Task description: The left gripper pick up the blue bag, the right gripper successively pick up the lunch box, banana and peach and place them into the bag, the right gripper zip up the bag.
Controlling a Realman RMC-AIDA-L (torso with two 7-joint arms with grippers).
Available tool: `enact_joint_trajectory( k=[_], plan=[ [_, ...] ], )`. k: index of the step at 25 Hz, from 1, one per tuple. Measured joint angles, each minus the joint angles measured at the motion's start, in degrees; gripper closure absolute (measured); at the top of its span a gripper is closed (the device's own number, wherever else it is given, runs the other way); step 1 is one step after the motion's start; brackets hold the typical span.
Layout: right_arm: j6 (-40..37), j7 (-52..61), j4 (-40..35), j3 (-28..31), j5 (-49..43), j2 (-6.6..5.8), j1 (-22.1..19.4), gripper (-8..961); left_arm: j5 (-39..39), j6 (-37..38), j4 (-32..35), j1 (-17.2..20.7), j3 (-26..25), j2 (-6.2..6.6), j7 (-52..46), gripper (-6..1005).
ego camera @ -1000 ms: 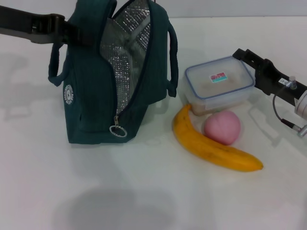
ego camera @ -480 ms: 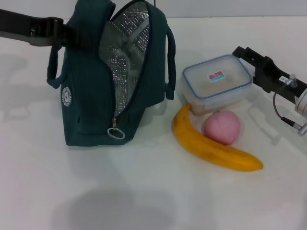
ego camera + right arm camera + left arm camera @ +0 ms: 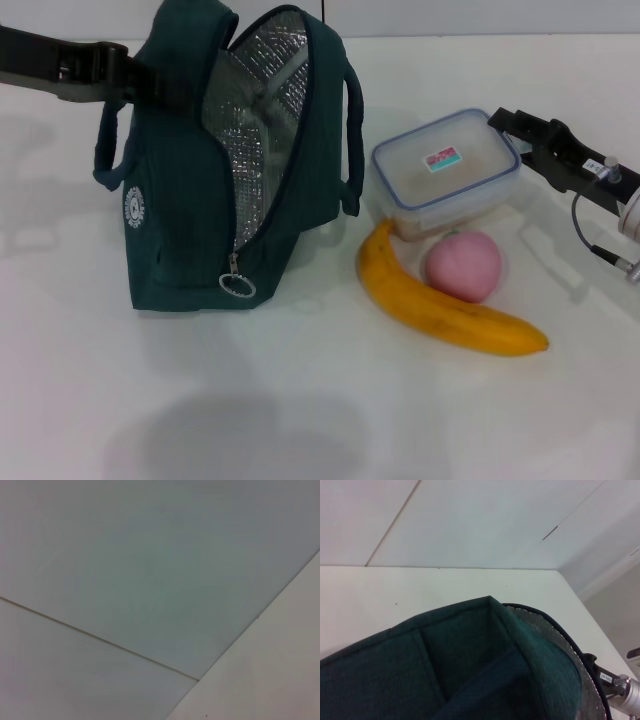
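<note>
The blue bag (image 3: 180, 200) stands upright at the left in the head view, its mouth unzipped and the foil lining showing. My left gripper (image 3: 145, 80) is shut on its top edge; the left wrist view shows the bag's fabric (image 3: 460, 670). The lunch box (image 3: 447, 172) lies right of the bag, and my right gripper (image 3: 515, 130) is closing at its right end. In front of the box lie the banana (image 3: 440, 305) and the peach (image 3: 462, 266), which touch each other. The right wrist view shows none of them.
A ring zipper pull (image 3: 237, 286) hangs low on the bag's front. The white table (image 3: 300, 400) stretches in front of the objects. My right arm's cable and silver wrist (image 3: 625, 225) sit at the right edge.
The bag has shifted a little to the left with my left gripper. The lunch box has slid and turned slightly left at my right gripper. Banana and peach stay put.
</note>
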Motion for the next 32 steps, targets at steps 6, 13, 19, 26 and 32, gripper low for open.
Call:
enact_joint_trajectory(
  k=[6, 13, 19, 26, 32],
  plan=[
    [-0.66, -0.03, 0.00, 0.30, 0.21, 0.00, -0.31, 618, 0.00, 0.01, 0.00, 0.00, 0.00, 0.10, 0.06, 951],
    [-1.17, -0.05, 0.00, 0.23, 0.34, 0.00, -0.30, 779, 0.00, 0.09, 0.00, 0.00, 0.00, 0.10, 0.06, 951],
    [-2.90, -0.05, 0.01, 0.52, 0.50, 0.00, -0.87, 830, 0.00, 0.09, 0.00, 0.00, 0.00, 0.04, 0.15, 952],
    [-8.60, -0.27, -1.47, 3.02, 2.60, 0.00, -3.61, 858, -0.01, 0.08, 0.00, 0.00, 0.00, -0.04, 0.16, 952],
    [-15.93, -1.53, -2.04, 3.94, 8.55, 0.00, -6.25, 856, -0.01, 0.07, -0.30, -0.04, 0.00, -0.27, 0.27, 952]
  ],
)
